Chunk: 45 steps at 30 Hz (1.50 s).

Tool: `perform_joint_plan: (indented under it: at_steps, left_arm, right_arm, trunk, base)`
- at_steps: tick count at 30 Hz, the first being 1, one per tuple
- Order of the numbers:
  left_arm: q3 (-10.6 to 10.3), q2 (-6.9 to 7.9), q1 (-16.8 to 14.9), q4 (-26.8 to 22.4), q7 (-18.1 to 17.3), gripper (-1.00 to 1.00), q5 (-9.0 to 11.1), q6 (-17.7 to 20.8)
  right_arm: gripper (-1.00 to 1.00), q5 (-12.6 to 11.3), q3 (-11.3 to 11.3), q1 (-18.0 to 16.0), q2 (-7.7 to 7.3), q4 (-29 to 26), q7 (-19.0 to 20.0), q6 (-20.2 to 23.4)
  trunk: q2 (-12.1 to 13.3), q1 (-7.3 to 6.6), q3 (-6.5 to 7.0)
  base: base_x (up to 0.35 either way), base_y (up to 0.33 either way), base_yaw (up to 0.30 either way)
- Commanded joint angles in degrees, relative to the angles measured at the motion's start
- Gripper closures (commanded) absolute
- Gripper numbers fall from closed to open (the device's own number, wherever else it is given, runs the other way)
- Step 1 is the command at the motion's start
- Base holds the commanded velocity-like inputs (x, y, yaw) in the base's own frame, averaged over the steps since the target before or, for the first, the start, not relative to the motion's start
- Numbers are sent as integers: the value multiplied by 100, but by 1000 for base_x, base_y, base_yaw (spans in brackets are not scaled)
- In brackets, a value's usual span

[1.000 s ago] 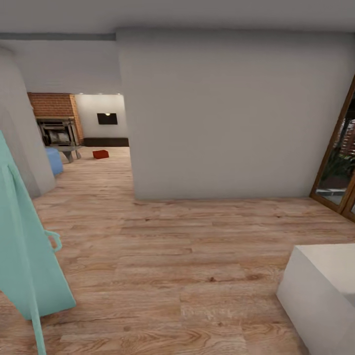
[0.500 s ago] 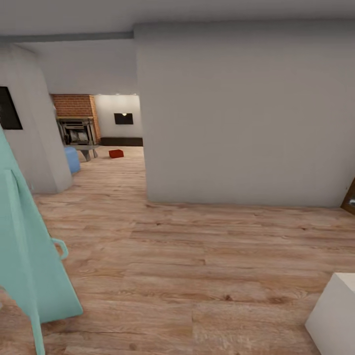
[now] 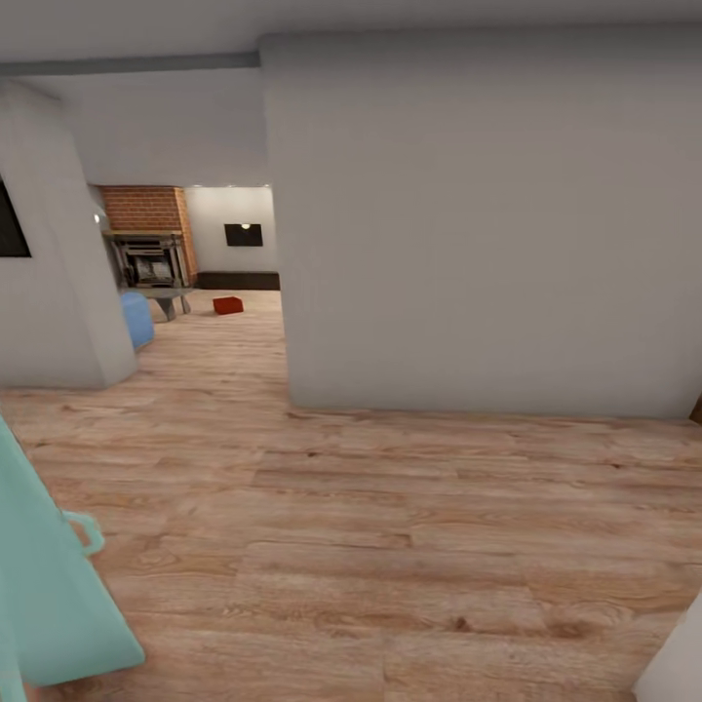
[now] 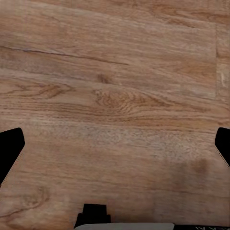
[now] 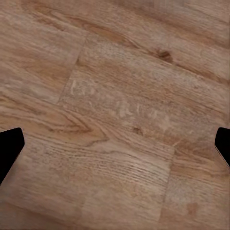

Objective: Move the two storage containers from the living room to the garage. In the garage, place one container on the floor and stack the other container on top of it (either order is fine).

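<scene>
One orange-red storage container [image 3: 228, 305] sat far off on the light wood plank floor of the living room [image 3: 210, 263], seen through the opening beyond the grey wall. Small at that distance, it rested level and alone, near a blue sofa corner and a low grey table.

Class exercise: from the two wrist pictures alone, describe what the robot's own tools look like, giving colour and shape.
Little shows. In each wrist view, two plain black fingertips with blunt, rounded ends poke in from opposite edges: the two fingers of that one gripper. The left wrist view also shows a small black block above a pale grey housing strip. No cables are visible; any markings are unreadable.
</scene>
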Motion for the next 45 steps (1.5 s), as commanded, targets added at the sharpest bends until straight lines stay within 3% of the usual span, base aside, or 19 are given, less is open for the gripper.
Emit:
perform_joint_plan:
  at_steps: [1,22,45]
  left_arm:
    - [3,1,2,-7,-45,-100,60,1]
    - [3,1,2,-6,-40,-100,63,-1]
    - [3,1,2,-2,-40,-100,63,-31]
  right_arm:
    - [-100,12,16,-3,-5,3,-5,-13]
    - [-100,3,9,-2,-2,3,-5,-4]
    - [-100,1,15,-5,-5,3,-5,-4]
  trunk:
    - [-2,4,-5]
    - [-2,4,-5]
    - [-2,4,-5]
  base:
    - [329,0,0]
    - [329,0,1]
    - [329,0,262]
